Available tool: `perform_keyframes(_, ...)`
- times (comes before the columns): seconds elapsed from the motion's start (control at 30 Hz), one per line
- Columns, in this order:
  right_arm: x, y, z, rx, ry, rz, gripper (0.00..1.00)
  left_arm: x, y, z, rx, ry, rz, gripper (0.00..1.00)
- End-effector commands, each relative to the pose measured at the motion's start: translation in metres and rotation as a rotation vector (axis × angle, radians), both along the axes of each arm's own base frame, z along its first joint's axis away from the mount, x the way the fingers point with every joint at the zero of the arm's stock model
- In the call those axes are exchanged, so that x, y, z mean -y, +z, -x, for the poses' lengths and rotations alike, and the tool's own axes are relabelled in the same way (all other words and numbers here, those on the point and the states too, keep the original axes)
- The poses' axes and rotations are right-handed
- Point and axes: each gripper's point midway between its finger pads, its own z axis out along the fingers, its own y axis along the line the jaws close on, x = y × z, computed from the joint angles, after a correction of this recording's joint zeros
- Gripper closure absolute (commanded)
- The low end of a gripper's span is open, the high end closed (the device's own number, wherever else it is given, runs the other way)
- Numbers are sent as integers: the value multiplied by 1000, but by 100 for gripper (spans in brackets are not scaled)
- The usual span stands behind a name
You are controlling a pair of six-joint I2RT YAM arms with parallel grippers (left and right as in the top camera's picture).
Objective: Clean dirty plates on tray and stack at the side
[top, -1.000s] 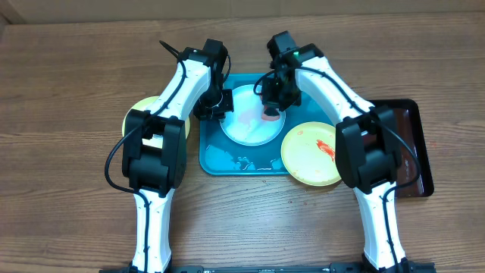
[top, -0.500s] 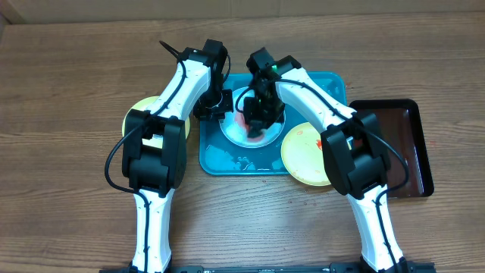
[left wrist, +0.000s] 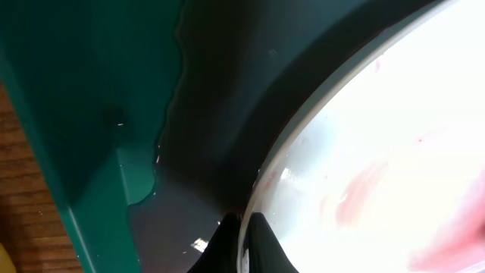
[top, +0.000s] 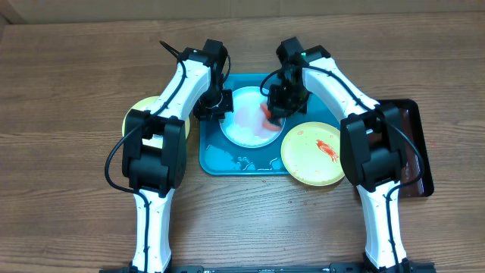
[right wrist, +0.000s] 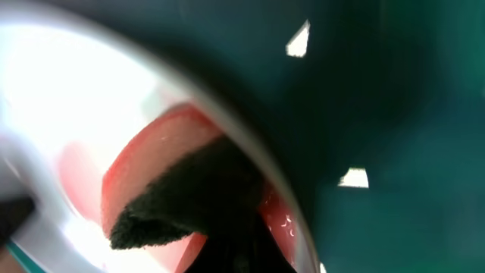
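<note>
Wooden counter (top: pixel 68 68) carries the turquoise tray (top: pixel 208 155). A white plate (top: pixel 246 127) lies inside it. One yellow-green plate (top: pixel 311 159) overlaps the tray's near right corner, and a second yellow-green plate (top: pixel 136 114) sits left on the counter. Right fingers (top: pixel 276 102) pinch a red sponge (top: pixel 268 112) against the white plate's right side. Left fingers (top: pixel 215 107) clamp its left rim.

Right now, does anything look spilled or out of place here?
Yes, a puddle lies in the near-left corner of the tray, and the red-smeared yellow plate overhangs its near-right corner.
</note>
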Motion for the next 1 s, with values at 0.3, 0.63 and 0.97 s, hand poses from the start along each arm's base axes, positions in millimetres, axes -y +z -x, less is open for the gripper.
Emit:
perform_keyframes(0.3, -77, -4, -3, 152, 129, -75, 96, 1, -7, 5, -11, -25, -12, 96)
perform_keyframes(0.63, -56, -11, 54, -86, 138, 20, 96, 1, -7, 5, -11, -25, -12, 96)
perform_keyframes(0.97, 21, -17, 3, -23, -68, 132, 96, 1, -7, 5, -11, -25, -13, 96)
